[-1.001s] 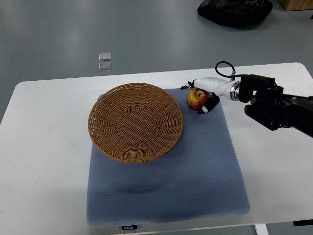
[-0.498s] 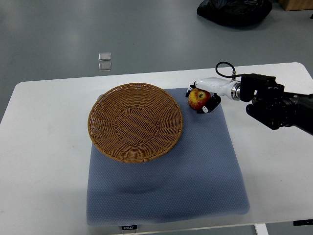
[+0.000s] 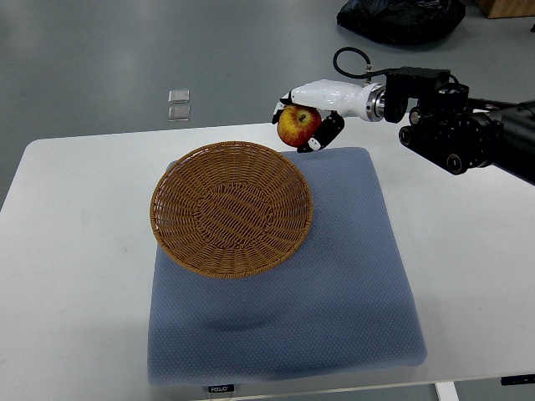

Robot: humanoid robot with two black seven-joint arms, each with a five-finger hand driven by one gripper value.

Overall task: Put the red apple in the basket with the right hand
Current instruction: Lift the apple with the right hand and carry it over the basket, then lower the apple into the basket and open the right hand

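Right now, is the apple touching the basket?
Apart. The top view shows the red apple held in the right hand, with white table showing between it and the basket rim.

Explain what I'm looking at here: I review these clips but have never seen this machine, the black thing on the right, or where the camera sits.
The single camera looks steeply down from the near side of a white table. The black jointed piece entering from the right edge is the humanoid robot's right arm; it ends in a white right hand with fingers. That hand grips a red apple and holds it in the air by the far rim of a round wicker basket. The basket is empty and sits on a blue-grey mat. The left arm is out of view. On the floor beyond the table lies a black bag.
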